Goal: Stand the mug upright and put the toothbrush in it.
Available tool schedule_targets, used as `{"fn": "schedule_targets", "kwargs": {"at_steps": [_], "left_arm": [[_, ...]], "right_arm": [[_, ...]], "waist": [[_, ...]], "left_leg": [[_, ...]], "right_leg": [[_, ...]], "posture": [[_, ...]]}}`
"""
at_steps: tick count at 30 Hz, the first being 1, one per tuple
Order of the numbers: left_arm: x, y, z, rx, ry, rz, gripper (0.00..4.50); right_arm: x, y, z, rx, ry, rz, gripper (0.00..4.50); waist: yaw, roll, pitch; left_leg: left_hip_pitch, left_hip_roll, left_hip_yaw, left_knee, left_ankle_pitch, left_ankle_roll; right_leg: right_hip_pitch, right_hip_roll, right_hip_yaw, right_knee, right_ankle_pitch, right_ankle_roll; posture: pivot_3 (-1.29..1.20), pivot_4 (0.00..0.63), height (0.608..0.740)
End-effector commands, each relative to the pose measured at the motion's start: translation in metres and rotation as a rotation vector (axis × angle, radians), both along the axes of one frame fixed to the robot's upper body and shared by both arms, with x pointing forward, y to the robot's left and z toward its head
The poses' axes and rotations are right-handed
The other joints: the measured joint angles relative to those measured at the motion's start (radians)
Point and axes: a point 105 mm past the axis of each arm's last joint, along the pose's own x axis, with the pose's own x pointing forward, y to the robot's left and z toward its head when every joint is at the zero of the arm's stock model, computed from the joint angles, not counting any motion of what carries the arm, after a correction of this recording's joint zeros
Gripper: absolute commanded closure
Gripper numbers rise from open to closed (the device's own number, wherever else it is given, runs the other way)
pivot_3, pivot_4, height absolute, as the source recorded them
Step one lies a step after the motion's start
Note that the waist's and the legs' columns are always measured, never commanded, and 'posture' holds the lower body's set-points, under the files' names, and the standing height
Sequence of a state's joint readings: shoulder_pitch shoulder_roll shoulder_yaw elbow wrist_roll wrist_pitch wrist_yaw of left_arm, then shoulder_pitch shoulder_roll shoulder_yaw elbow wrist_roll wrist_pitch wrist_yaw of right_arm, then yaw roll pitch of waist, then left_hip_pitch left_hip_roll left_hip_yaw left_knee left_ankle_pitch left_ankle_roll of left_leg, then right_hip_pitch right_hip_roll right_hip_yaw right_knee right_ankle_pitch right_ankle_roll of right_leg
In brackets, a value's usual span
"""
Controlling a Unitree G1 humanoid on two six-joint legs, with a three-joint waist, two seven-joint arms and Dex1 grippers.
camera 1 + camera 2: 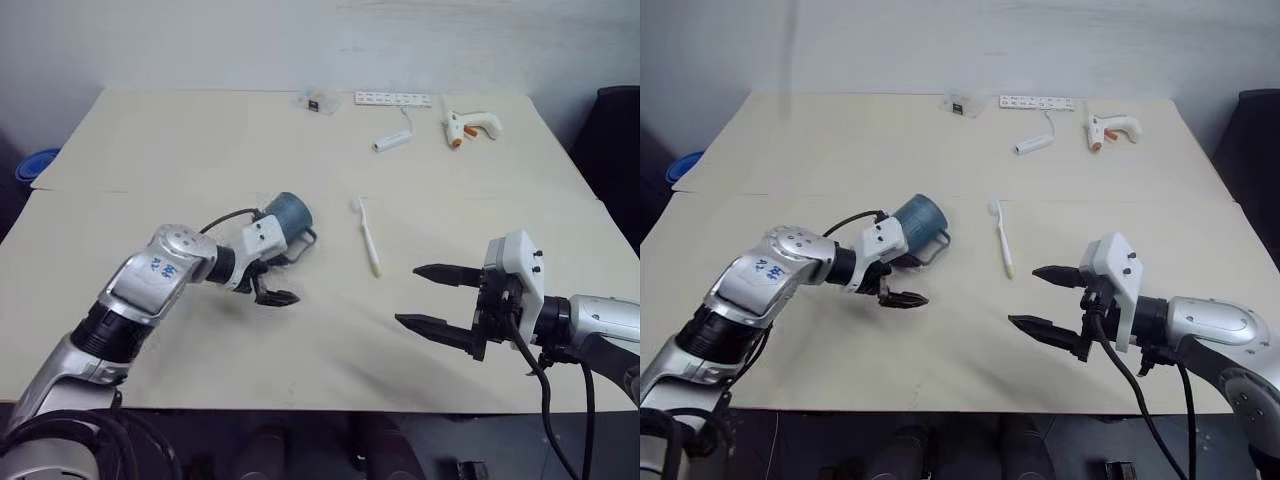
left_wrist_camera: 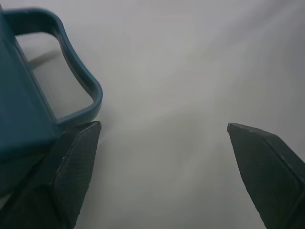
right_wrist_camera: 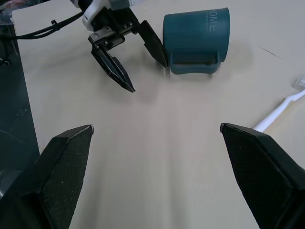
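Note:
The blue-grey mug lies on its side left of the table's middle, its loop handle turned toward the near edge. My left gripper is open just in front of it. One finger sits close against the mug beside the handle, and only bare table lies between the two fingers. The white toothbrush lies flat to the right of the mug, apart from it. My right gripper hovers open and empty near the front right, pointing toward the mug and my left gripper.
Along the far edge lie a white glue gun with an orange tip, a short white cylinder with a cord, a white power strip and a small clear item. A blue object sits off the table's left side.

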State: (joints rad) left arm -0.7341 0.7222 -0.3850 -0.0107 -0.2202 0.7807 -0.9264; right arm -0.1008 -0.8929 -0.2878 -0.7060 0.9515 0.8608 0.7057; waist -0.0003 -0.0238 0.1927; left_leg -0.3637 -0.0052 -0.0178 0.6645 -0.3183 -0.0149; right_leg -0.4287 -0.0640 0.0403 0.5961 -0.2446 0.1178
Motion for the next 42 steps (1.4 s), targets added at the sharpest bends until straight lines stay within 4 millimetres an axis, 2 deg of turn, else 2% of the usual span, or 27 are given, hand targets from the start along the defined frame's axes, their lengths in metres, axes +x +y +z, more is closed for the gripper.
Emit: {"fn": "schedule_targets", "kwargs": {"at_steps": [1, 5, 11, 14, 19, 23, 28, 33, 37, 42], "left_arm": [[0.012, -0.001, 0.009, 0.034, -0.097, 0.003, 0.00], [0.017, -0.005, 0.018, 0.032, -0.165, -0.001, 0.00], [-0.010, -0.004, 0.027, -0.062, -0.047, -0.062, 0.00], [-0.021, -0.008, 0.040, -0.138, 0.013, -0.101, 0.00], [-0.009, -0.025, 0.048, -0.178, 0.010, -0.048, 0.00], [-0.008, -0.047, 0.042, -0.152, -0.018, -0.066, 0.00], [0.008, -0.060, 0.039, -0.132, -0.080, 0.045, 0.00], [0.019, -0.058, 0.045, -0.099, -0.201, 0.117, 0.00], [0.019, -0.051, 0.052, -0.099, -0.239, 0.148, 0.00], [0.027, -0.033, 0.042, -0.060, -0.237, 0.231, 0.00]], "right_arm": [[-0.004, 0.002, 0.010, -0.003, -0.055, 0.008, 0.06], [-0.003, 0.000, 0.011, -0.012, -0.062, 0.002, 0.06], [-0.006, -0.002, 0.007, -0.023, -0.054, 0.003, 0.06], [-0.003, -0.003, 0.008, -0.029, -0.060, 0.004, 0.06], [-0.002, -0.003, 0.009, -0.028, -0.071, 0.009, 0.06], [-0.004, -0.002, 0.009, -0.031, -0.074, 0.013, 0.06], [-0.004, -0.003, 0.009, -0.034, -0.080, 0.002, 0.06], [-0.006, -0.003, 0.008, -0.032, -0.083, -0.004, 0.06], [-0.006, -0.005, 0.006, -0.033, -0.079, -0.014, 0.06], [-0.004, -0.004, 0.007, -0.028, -0.084, -0.015, 0.06]], "waist": [[0.000, 0.000, 0.000], [0.000, 0.000, 0.000], [-0.001, 0.000, 0.000], [-0.001, 0.000, 0.000], [0.007, 0.000, 0.000], [0.006, 0.000, 0.000], [0.003, 0.000, 0.000], [0.000, 0.000, 0.000], [0.002, 0.000, 0.000], [0.002, 0.000, 0.000]], "left_leg": [[-0.001, 0.000, 0.000, 0.000, 0.000, 0.000], [-0.005, 0.000, -0.001, 0.000, 0.000, 0.000], [-0.005, 0.000, -0.001, 0.000, 0.000, 0.000], [-0.005, 0.000, 0.000, 0.001, 0.000, 0.000], [-0.005, -0.001, -0.002, 0.004, 0.000, 0.000], [-0.005, -0.001, -0.002, 0.004, 0.000, 0.000], [-0.005, -0.001, -0.001, 0.004, 0.000, 0.000], [-0.004, -0.001, -0.002, 0.004, 0.000, 0.000], [-0.004, -0.001, -0.002, 0.003, 0.000, 0.000], [-0.004, -0.001, -0.002, 0.004, 0.000, 0.000]], "right_leg": [[0.000, 0.000, 0.000, 0.000, 0.000, 0.000], [-0.004, 0.000, -0.001, 0.000, 0.000, 0.001], [-0.005, -0.001, 0.000, 0.004, 0.001, 0.001], [-0.005, -0.001, 0.000, 0.003, 0.000, 0.000], [-0.003, -0.001, -0.002, 0.003, 0.001, 0.001], [-0.003, -0.001, -0.001, 0.003, 0.001, 0.001], [-0.003, -0.001, -0.001, 0.003, 0.001, 0.001], [-0.003, 0.000, 0.000, 0.004, 0.001, 0.001], [-0.003, 0.000, 0.000, 0.004, 0.001, 0.001], [-0.003, -0.001, 0.000, 0.004, 0.001, 0.001]], "posture": [[0.00, 0.150, 0.740], [0.00, 0.150, 0.740], [0.00, 0.150, 0.740], [0.00, 0.150, 0.740], [0.00, 0.150, 0.740], [0.00, 0.150, 0.740], [0.00, 0.150, 0.740], [0.00, 0.150, 0.740], [0.00, 0.150, 0.740], [0.00, 0.150, 0.740]]}}
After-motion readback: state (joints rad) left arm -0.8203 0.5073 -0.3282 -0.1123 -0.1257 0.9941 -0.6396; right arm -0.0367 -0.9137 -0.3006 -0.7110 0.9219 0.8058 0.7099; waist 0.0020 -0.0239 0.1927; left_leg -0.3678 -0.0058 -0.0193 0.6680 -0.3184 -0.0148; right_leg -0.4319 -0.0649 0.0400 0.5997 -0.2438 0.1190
